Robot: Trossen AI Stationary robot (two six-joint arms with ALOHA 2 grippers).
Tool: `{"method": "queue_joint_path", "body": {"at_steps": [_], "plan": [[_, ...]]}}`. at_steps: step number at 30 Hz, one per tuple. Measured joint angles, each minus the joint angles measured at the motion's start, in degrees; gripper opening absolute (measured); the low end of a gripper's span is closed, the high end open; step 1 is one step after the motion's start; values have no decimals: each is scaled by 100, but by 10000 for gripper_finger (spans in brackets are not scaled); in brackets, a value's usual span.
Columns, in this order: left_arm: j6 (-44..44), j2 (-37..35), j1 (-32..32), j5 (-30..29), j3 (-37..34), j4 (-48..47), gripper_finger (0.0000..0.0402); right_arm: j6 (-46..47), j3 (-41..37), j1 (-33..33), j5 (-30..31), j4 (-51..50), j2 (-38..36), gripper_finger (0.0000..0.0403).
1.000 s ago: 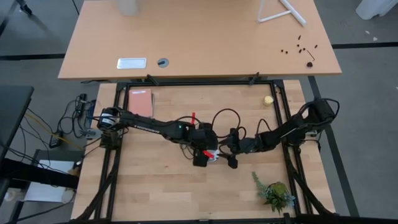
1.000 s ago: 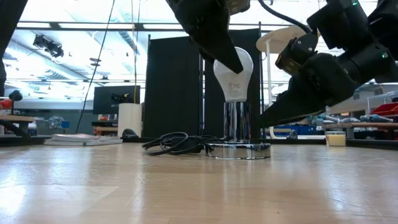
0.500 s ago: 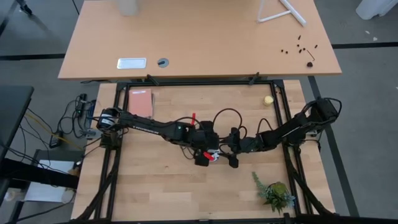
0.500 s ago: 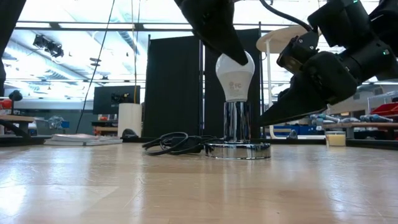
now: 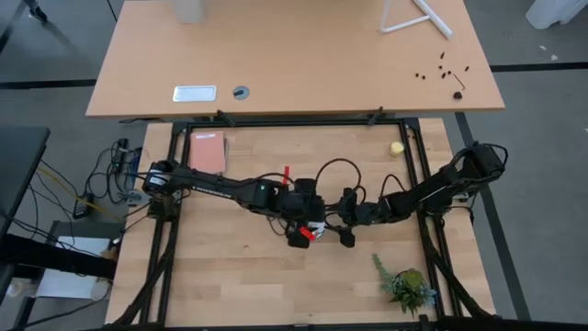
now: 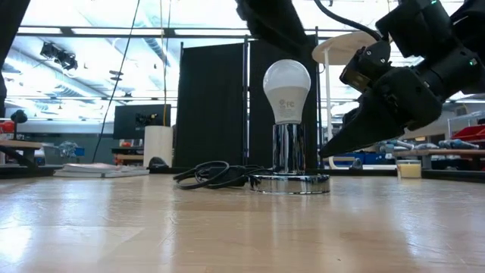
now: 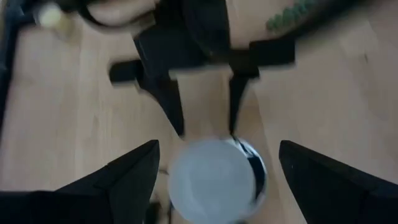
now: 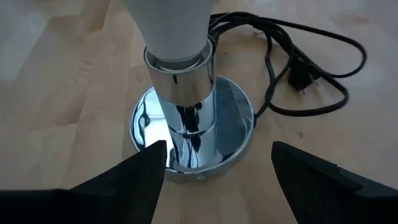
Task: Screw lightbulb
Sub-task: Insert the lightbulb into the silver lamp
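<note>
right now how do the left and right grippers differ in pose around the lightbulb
The left gripper hangs above the lightbulb, fingers straddling its top without touching; the right gripper sits low beside the chrome socket base, aimed at it from the side. The left one points down, the right one slants across. Both are open and hold nothing.

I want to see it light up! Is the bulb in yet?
Looks nearly done: the white pear-shaped lightbulb stands upright in the shiny chrome socket. Nothing is held; the left claw is open above it, the right claw open beside the base. Whether it's fully tight, I can't tell.
</note>
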Motion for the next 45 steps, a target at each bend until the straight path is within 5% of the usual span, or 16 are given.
{"method": "queue_joint_path", "body": {"at_steps": [7, 14, 19, 29, 38, 42, 45], "plan": [[-733, 2, -289, -162, 45, -1513, 334, -21, 0, 0, 32, -1183, -895, 299], [-1026, -114, -751, -789, -9, -1745, 331, 41, 0, 0, 108, -2091, -1635, 299], [-1346, -454, -919, -971, -867, -1497, 310, 139, 0, 4, 159, -2378, -2079, 299], [-1616, -1669, -870, -1011, -3492, 977, 262, 121, 84, 4, 157, -2409, -2288, 299], [-1442, -1837, -576, -1008, -5696, 4909, 255, 121, 941, -7, 243, -3609, -2287, 299], [-1520, -1792, -510, -882, -6257, 6149, 255, 70, 1341, -11, 317, -4123, -2286, 299], [-1615, -1786, -520, -325, -6333, 6133, 254, 10, 1501, -45, 325, -4279, -2286, 299]]}}
